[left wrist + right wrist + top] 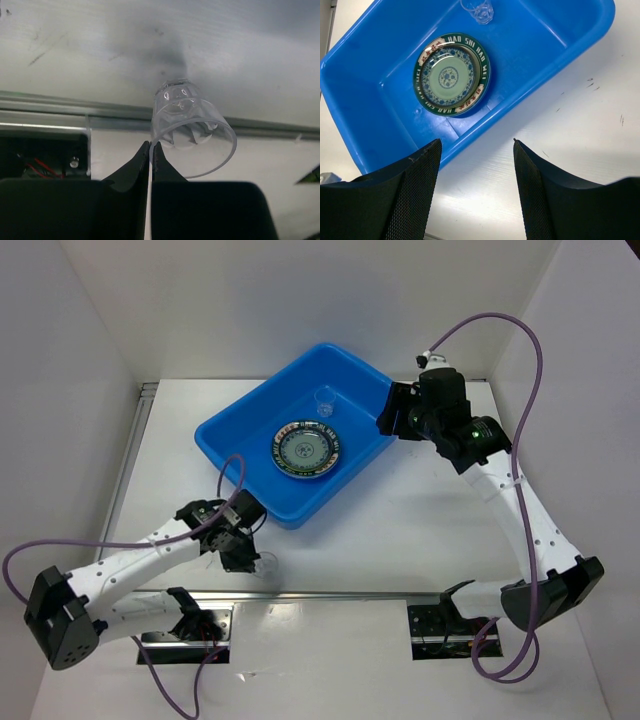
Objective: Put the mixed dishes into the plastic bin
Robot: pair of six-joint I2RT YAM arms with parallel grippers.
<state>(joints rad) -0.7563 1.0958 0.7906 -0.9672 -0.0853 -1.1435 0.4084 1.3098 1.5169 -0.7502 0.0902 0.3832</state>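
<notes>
The blue plastic bin (235,430) stands at the table's middle back. In it lie a small pale green patterned plate stacked on a larger dark-green-rimmed one and a small clear cup (325,403). My left gripper (250,558) is low near the front rail, in front of the bin. In the left wrist view it (151,147) is shut on the rim of a second clear cup (192,130), which is tilted with its mouth toward the camera. My right gripper (393,418) is open and empty beside the bin's right corner. The right wrist view shows the gripper (476,150), bin (560,40), plates (452,75) and cup (477,10).
A metal rail (330,595) runs along the table's front edge and also shows in the left wrist view (50,107). White walls close in the left, back and right. Purple cables loop from both arms.
</notes>
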